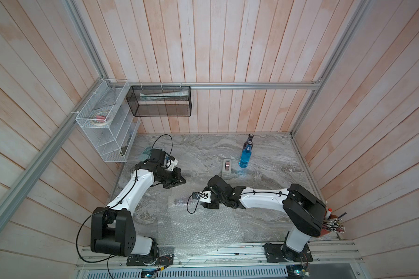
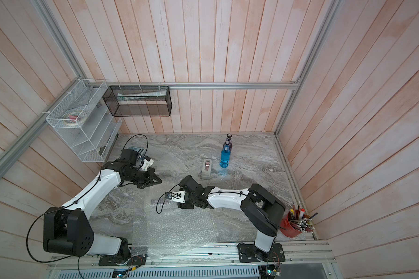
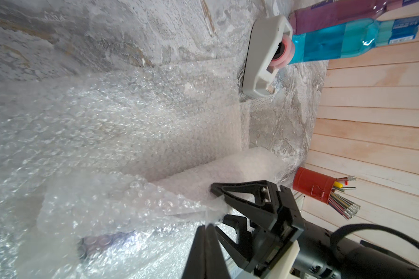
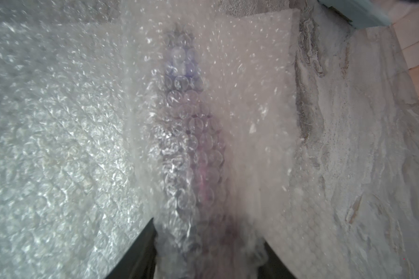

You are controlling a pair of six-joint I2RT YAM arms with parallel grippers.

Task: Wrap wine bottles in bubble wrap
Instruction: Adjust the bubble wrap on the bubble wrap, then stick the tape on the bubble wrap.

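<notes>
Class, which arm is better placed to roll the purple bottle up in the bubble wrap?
Probably the right: the right gripper straddles the half-wrapped bottle, while the left gripper hangs shut, away from it.

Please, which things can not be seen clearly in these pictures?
- Wrapped bottle, right wrist view: blurred behind bubble wrap.
- Purple bottle, both top views: mostly hidden by blue bottle.
- Right hand, right wrist view: fingers cut off by edge; grip uncertain.

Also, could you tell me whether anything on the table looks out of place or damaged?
Nothing spilled or broken. One oddity: the bubble wrap overhangs the front of the table, onto the rail. One bottle lies on its side under wrap; the blue bottle and purple bottle stand upright.
</notes>
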